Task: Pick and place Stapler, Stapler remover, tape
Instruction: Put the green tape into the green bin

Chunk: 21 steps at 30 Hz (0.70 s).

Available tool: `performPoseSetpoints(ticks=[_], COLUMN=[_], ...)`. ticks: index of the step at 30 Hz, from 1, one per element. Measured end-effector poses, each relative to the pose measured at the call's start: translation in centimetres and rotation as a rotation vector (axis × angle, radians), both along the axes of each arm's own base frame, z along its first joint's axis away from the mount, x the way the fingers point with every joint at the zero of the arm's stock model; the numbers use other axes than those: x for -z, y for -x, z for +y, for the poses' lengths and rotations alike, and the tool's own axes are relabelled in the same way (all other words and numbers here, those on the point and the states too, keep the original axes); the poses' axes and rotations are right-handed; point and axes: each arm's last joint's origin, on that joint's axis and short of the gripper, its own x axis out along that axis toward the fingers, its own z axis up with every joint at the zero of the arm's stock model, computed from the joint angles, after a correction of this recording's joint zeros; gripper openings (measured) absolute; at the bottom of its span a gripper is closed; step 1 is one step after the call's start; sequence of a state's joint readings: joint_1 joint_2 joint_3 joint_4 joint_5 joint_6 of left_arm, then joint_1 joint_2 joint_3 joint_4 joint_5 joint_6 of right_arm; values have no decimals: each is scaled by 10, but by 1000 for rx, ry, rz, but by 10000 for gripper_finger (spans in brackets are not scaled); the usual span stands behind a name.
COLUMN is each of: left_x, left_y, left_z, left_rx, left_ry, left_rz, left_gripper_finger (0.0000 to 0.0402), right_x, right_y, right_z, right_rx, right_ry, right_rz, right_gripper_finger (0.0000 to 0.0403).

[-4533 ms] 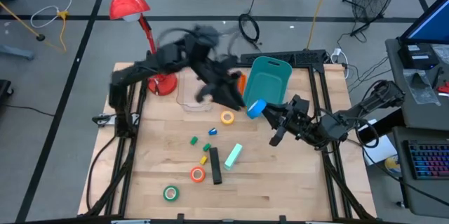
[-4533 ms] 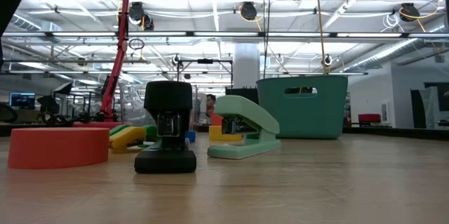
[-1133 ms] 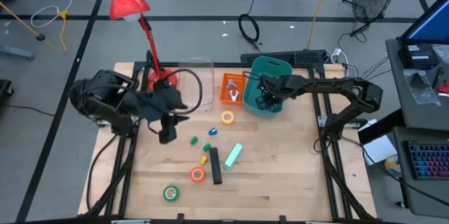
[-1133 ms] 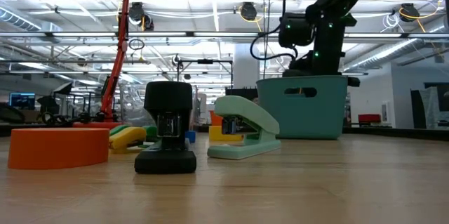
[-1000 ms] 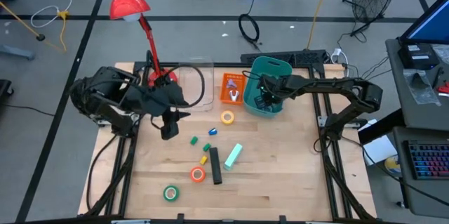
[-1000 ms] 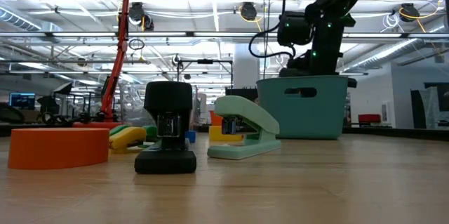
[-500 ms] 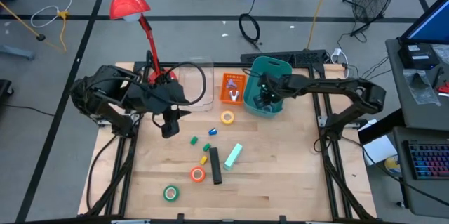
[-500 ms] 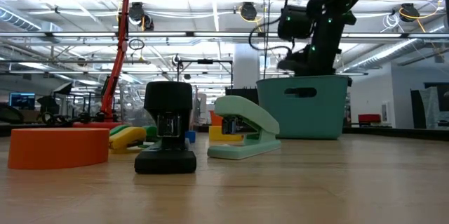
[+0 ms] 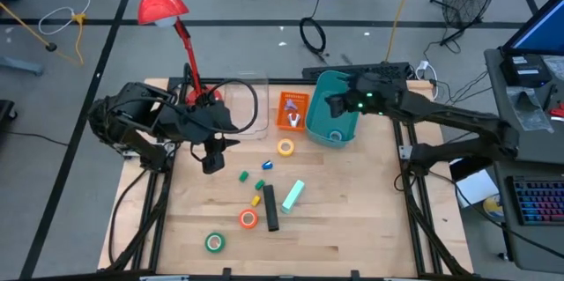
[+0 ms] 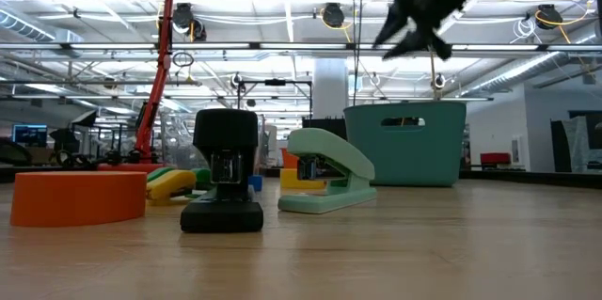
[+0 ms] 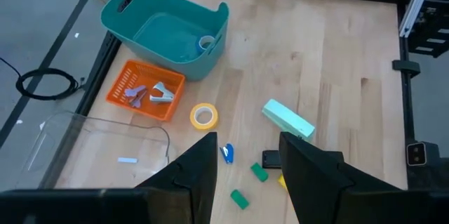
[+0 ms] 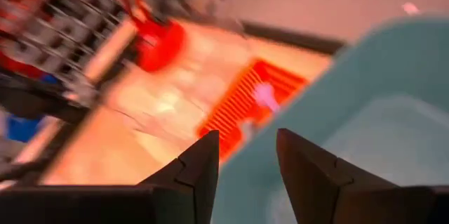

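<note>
The right gripper [image 9: 337, 102] hangs over the teal bin [image 9: 328, 129] at the table's far side, fingers [image 12: 200, 171] apart w/ nothing between them. In the low view it's only a dark smear above the bin, so we can't make out detail there, and its own wrist view is blurred too: teal wall close by, orange basket [image 12: 242, 108] and red lamp base [image 12: 160, 43] beyond.

The left gripper [image 9: 211, 156] hovers over bare wood near the table's left side, just beside a clear plastic box [image 9: 247, 105]. Its fingers [image 11: 193, 175] stand parted and empty.

Inside the bin we see one pale-centred tape roll [image 11: 205, 42] against the wall. The yellow roll [image 9: 285, 148] lies on the wood just in front of the basket. The orange roll [image 9: 248, 219] and green roll [image 9: 215, 242] sit near the front edge, well apart from the bin. The mint stapler [image 9: 293, 195] and black stapler [image 9: 270, 208] lie mid-table, close together. A grey staple remover [image 11: 162, 95] rests in the basket w/ another small pale item we can't identify.

Small green, blue and yellow blocks [image 9: 262, 184] are scattered btwn the yellow roll and the staplers. No readable writing or brand shows on anything.
</note>
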<state>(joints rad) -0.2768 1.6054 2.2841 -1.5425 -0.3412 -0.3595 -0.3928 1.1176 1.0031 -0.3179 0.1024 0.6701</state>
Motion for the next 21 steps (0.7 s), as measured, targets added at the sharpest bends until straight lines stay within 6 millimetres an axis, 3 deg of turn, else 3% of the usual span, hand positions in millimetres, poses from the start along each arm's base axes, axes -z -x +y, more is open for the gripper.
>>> performPoseSetpoints(ticks=[13,21], left_x=[-2,-5], left_y=[-3,-6], left_z=[-1,1], left_rx=[15,23], left_ry=[-2,-10], left_rz=[-35,-68], left_gripper_finger=[156,156], right_x=[-63,-92], right_y=[26,31], right_z=[50,81], right_rx=[-203,-496], right_ry=[180,201], right_rz=[-409,-708], right_gripper_finger=[134,134])
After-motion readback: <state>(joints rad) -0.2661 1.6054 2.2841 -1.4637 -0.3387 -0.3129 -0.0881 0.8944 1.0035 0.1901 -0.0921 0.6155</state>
